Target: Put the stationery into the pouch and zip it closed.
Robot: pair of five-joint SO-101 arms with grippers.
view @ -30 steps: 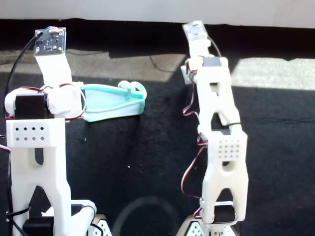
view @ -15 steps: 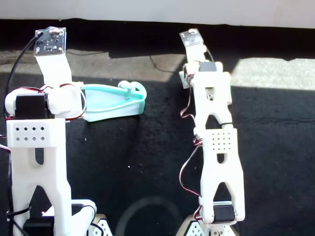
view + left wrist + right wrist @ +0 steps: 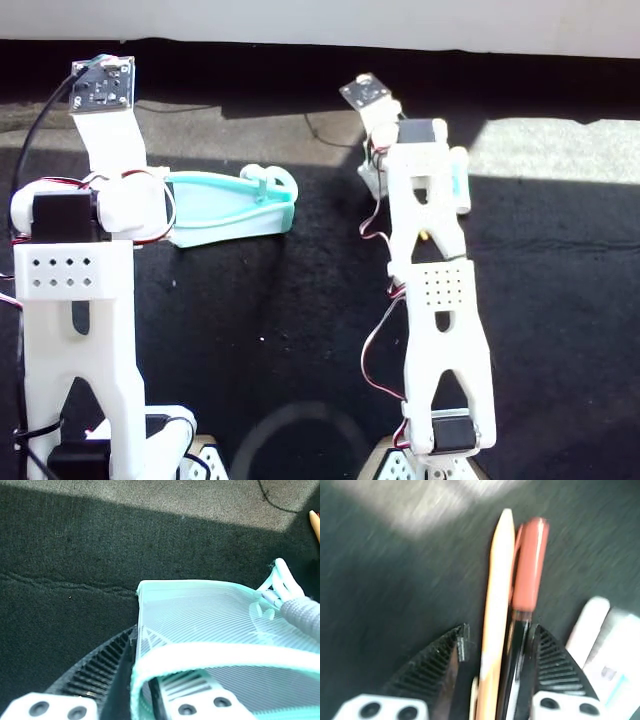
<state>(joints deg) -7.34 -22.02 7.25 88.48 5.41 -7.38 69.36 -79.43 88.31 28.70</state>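
Note:
A mint-green mesh pouch (image 3: 225, 205) lies on the black mat, mouth toward the left arm. My left gripper (image 3: 145, 655) is shut on the pouch (image 3: 200, 615) rim, with one finger inside the mouth. A grey zipper cord (image 3: 300, 615) hangs at the far end. My right gripper (image 3: 501, 632) is open, low over the mat. An orange pencil (image 3: 495, 595) and a red-capped black pen (image 3: 527, 570) lie side by side between its fingers. There is a gap between one finger (image 3: 445, 655) and the pencil. A pencil tip (image 3: 314, 519) shows beyond the pouch.
White stationery pieces (image 3: 600, 640) lie beside the pen, and in the high view they show as a white piece (image 3: 460, 180) by the right arm (image 3: 430, 200). Sunlit patches cross the far mat, and a thin cable (image 3: 320, 130) lies there.
The right arm has swung left and its wrist has dropped toward the mat. The left arm and the pouch have stayed still.

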